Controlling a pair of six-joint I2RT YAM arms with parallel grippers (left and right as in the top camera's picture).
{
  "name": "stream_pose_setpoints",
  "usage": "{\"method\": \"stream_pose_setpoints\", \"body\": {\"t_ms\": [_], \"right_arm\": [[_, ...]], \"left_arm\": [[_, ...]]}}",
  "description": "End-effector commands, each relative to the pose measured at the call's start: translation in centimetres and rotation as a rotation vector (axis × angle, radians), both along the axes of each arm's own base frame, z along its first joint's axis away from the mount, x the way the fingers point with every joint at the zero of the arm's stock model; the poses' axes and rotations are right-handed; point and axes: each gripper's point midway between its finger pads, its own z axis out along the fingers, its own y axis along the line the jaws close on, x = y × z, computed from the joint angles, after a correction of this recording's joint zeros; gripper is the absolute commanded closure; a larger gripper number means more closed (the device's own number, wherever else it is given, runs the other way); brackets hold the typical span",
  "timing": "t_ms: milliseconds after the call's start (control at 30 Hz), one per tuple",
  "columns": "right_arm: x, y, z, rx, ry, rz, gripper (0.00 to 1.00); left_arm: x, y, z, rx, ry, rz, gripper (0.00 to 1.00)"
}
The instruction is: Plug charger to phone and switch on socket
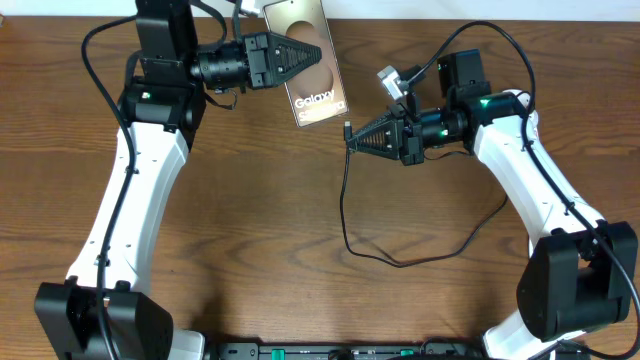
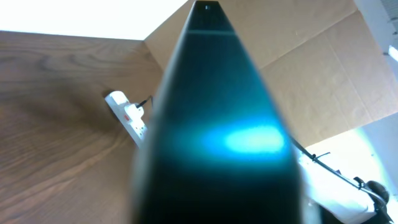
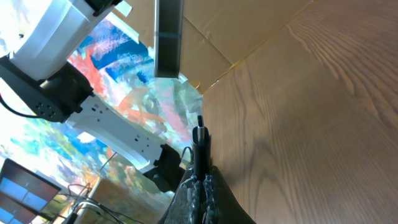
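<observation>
My left gripper [image 1: 308,55] clamps the phone [image 1: 322,100] at the far edge of the table [image 1: 250,220]. My right gripper [image 1: 352,140] is pinched tight on the plug end of the charger [image 1: 343,210], aimed at the phone's lower end (near, not touching). The socket [image 2: 126,114] lies beside the cardboard [image 2: 311,74].

Right gripper [image 3: 199,183] pinching the charger [image 3: 200,144] below the phone [image 3: 168,37].
The two dark fingers press together at the bottom edge, and the charger's small black plug tip stands nearly upright out of them. The phone shows edge-on as a dark slab coming down from the top, up and left of the plug tip and apart from it. The wooden table [image 3: 311,124] fills the right side, meeting brown cardboard [image 3: 211,43] along a seam. The white and black left arm [image 3: 93,118] crosses the left side before a brightly painted backdrop [image 3: 134,68].
</observation>
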Motion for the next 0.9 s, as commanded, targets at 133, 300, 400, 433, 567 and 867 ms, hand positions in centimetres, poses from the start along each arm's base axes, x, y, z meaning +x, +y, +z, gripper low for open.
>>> {"method": "stream_pose_setpoints", "body": {"t_ms": [133,300,400,433,567,867], "right_arm": [[-1.1,1.1,0.5,0.032,0.012,0.053,0.99],[-1.5,1.6,0.5,0.026,0.037,0.069,0.99],[-1.6,1.7,0.5,0.018,0.07,0.071,0.99],[-1.6,1.7,0.5,0.016,0.076,0.071,0.99],[-1.4,1.7,0.6,0.018,0.073,0.069,0.99],[-1.5,1.9,0.7,0.024,0.047,0.075,0.99]], "left_arm": [[2.3,1.9,-3.4,0.156,0.077,0.228,0.92],[1.8,0.8,-3.7,0.149,0.127,0.215,0.93],[1.7,0.3,-1.9,0.062,0.167,0.188,0.93],[1.6,0.1,-1.2,0.035,0.17,0.171,0.93],[1.0,-0.2,0.4,-0.028,0.188,0.115,0.93],[-0.5,-0.6,0.7,-0.017,0.091,0.012,0.93]]}}
